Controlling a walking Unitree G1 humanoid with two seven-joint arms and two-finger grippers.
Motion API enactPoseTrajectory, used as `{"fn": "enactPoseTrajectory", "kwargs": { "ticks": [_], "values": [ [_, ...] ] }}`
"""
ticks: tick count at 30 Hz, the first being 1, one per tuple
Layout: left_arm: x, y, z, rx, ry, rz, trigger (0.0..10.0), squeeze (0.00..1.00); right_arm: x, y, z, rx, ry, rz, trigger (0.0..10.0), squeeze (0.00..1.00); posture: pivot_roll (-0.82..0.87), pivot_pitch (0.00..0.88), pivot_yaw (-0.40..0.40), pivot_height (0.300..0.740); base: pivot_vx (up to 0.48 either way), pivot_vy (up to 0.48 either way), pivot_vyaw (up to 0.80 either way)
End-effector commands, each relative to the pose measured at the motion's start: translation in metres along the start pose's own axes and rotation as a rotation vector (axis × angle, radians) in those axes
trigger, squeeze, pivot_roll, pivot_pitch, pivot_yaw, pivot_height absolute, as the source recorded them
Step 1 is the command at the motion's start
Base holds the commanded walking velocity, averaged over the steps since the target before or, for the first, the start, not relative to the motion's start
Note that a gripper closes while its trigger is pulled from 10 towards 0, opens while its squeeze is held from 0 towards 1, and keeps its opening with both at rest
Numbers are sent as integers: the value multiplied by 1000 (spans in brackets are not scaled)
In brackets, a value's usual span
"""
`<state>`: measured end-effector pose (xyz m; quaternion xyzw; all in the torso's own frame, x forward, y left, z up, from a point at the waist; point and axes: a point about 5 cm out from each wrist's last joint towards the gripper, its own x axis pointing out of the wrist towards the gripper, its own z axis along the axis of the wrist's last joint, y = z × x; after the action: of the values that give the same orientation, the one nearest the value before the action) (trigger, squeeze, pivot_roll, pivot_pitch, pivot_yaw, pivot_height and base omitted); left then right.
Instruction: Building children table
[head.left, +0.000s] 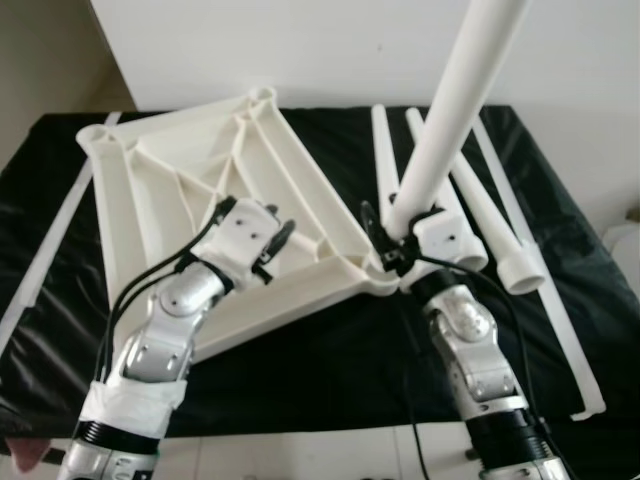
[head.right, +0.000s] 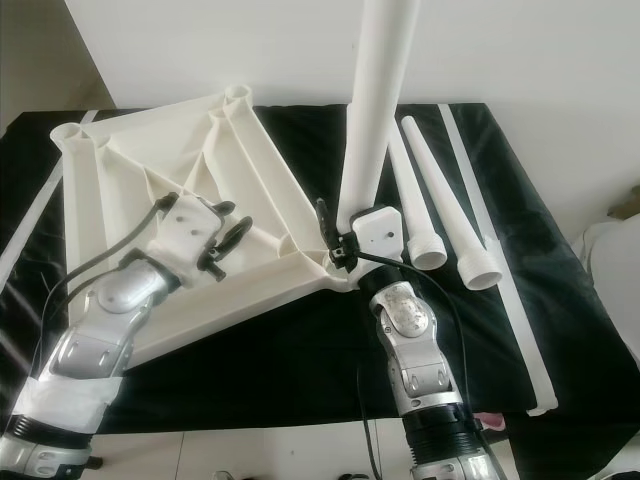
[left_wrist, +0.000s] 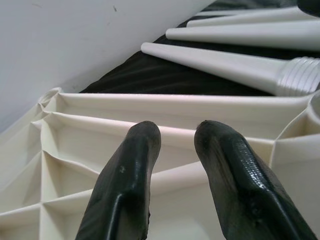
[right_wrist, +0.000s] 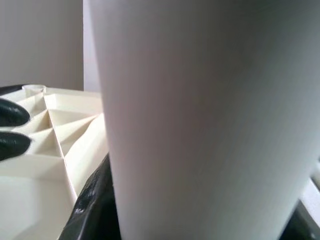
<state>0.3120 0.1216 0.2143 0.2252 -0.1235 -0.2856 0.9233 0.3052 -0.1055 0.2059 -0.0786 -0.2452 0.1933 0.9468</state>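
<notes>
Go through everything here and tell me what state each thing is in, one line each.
Tabletop: upside down, ribs up, on the black cloth.
Held leg: upright at the near corner socket.
Spare legs: lying flat on the cloth.
Right gripper: shut on held leg.
Left gripper: open, over the ribs.

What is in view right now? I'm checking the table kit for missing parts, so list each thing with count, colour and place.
Tabletop: one, cream white, ribbed underside up, lying on the left of the black cloth.
Upright leg: one, white, standing at the tabletop's near right corner, held by the right gripper.
Loose legs: three, white, tapered, lying side by side on the cloth right of the tabletop.
Side strips: at least two, white, long and thin, along the cloth's right and left edges.
Black cloth: one, covering the work surface.
Left gripper: black fingers slightly apart, over the tabletop's ribs.
Right gripper: closed around the upright leg's base.
</notes>
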Motion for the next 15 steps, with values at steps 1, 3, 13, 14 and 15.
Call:
{"fn": "enactPoseTrajectory", "kwargs": {
  "ticks": [1, 3, 13, 14, 15],
  "values": [
    [-3, 0, 2, -32, -12, 6, 10000, 0, 4, -2, 12, -25, -51, 1, 10000, 0, -57, 144, 13, 740, 0, 0, 0],
    [-3, -1, 4, -46, -23, -2, 10000, 0, 5, -4, 13, -18, -45, -3, 10000, 0, -56, 145, 14, 740, 0, 0, 0],
    [-2, -9, 23, -219, -148, -83, 10000, 1000, 8, -21, 9, -36, 59, 4, 10000, 0, -67, 150, 12, 740, 0, 0, 0],
    [-2, -11, 24, -226, -154, -100, 10000, 1000, 7, -22, 7, -40, 73, 5, 10000, 0, -69, 151, 13, 740, 0, 0, 0],
    [-2, -12, 25, -232, -158, -110, 10000, 1000, 7, -23, 6, -43, 81, 6, 10000, 0, -69, 151, 13, 740, 0, 0, 0]
  ]
}}
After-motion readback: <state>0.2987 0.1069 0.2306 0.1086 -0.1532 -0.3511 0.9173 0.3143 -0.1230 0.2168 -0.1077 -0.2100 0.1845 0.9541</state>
